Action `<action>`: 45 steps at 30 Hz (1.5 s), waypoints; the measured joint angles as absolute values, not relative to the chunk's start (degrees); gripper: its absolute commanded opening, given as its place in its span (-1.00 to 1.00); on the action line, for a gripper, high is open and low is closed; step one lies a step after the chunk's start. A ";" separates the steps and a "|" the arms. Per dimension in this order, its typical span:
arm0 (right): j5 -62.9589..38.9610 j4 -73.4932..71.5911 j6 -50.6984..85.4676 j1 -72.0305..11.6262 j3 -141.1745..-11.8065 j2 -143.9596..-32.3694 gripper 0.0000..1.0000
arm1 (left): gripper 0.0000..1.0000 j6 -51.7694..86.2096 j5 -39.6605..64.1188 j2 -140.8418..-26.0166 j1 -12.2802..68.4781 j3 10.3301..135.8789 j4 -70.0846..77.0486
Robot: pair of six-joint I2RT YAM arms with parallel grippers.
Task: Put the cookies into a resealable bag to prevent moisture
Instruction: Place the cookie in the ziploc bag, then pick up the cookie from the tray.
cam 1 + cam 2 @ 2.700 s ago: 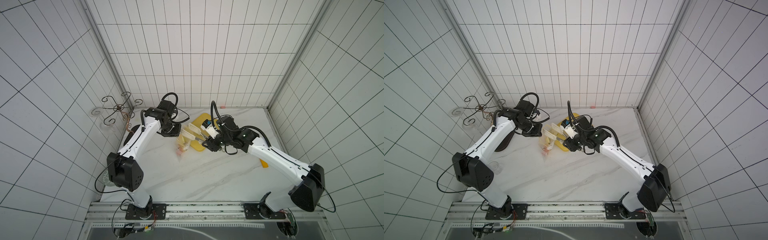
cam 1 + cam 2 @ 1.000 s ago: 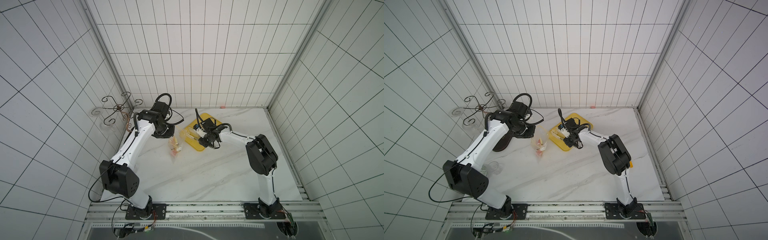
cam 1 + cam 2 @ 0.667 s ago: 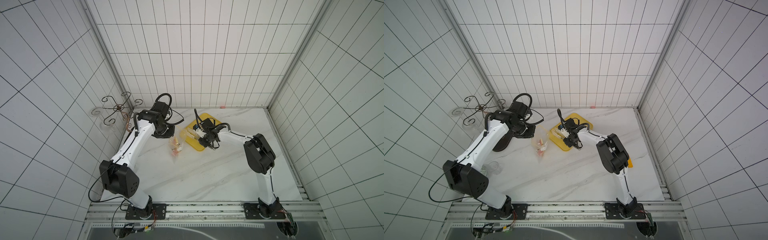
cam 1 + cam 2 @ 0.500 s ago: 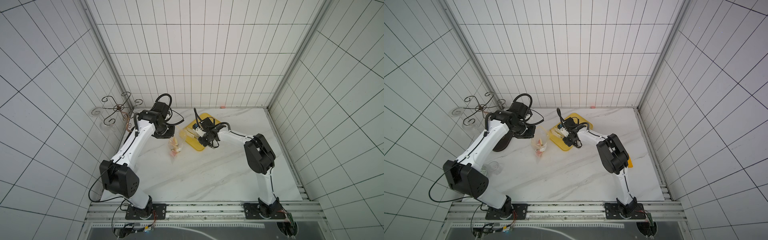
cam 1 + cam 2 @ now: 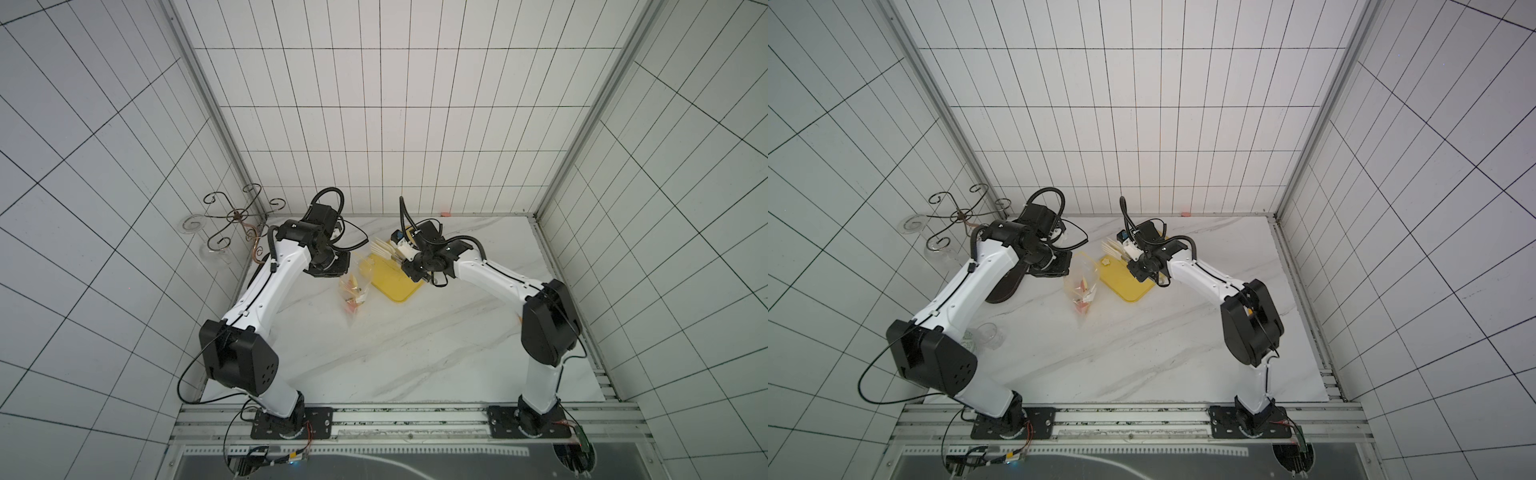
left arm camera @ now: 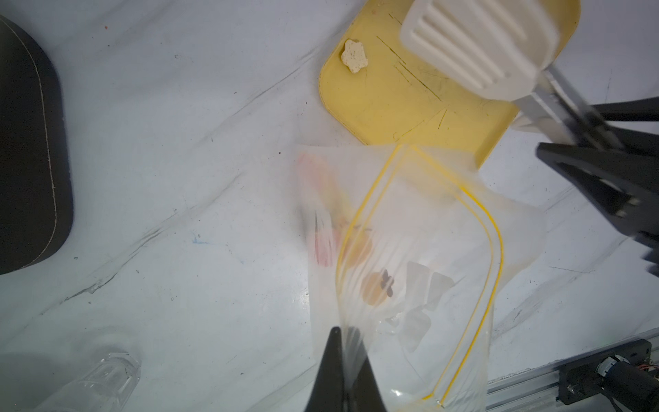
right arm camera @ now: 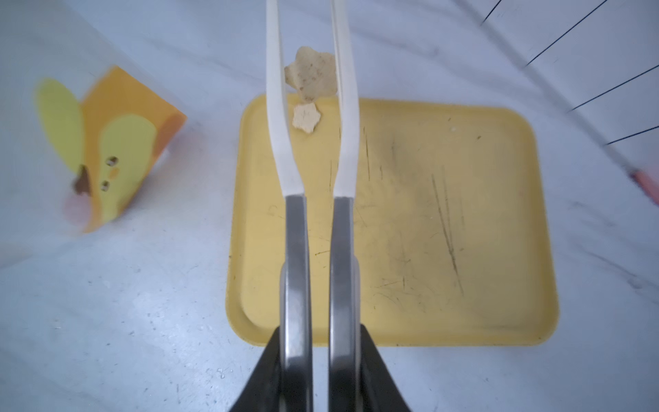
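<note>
moved: since the earliest picture we see that the right gripper point(image 7: 320, 335) has carried the tongs point(image 7: 297, 232) from beside the mouth of the resealable bag point(image 6: 410, 214) back over the far corner of the yellow tray point(image 7: 445, 221), its elbow folding in; the left gripper point(image 6: 347, 346) has kept roughly its place.
left gripper: we find its black fingers point(image 6: 331, 367) pinched tight on the bag's rim, at about 10 o'clock of the bag in both top views.
resealable bag: just beside the tray, at its 9 o'clock; the yellow zip lines stand parted, so the mouth is open. Its lower end seems to rest on the marble table point(image 5: 395, 353), though blur keeps us from being sure.
bag print point(image 6: 374, 290): we make out pink and tan cartoon pictures on the clear plastic.
right gripper: clamped on the steel arms of the tongs, which reach from it toward 10 o'clock.
tongs: squeezed narrow, their white tips nipping the held cookie point(image 7: 312, 75), a cream star.
tray cookie point(image 7: 306, 117): a second cream star, lying flat at the tray's 10 o'clock corner, just beside the held cookie in the right wrist view.
dark pad point(image 5: 1005, 282): at 9 o'clock of the bag, partly under the left arm.
glass point(image 5: 986, 332): near the table's 8 o'clock edge.
</note>
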State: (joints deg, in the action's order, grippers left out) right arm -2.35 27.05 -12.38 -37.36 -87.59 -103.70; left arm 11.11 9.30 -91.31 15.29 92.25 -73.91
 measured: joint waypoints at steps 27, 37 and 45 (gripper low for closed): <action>-13.37 30.22 -4.78 -43.81 -76.12 -88.95 -0.16 | -1.00 11.60 14.04 -95.77 15.27 95.59 -72.60; -12.93 30.22 -4.32 -41.89 -76.12 -85.86 -0.06 | -1.00 11.53 11.60 -95.77 15.27 95.57 -72.95; -11.77 28.62 -4.84 -32.80 -76.23 -84.68 -0.08 | -1.00 11.51 7.90 -95.46 14.74 94.98 -73.38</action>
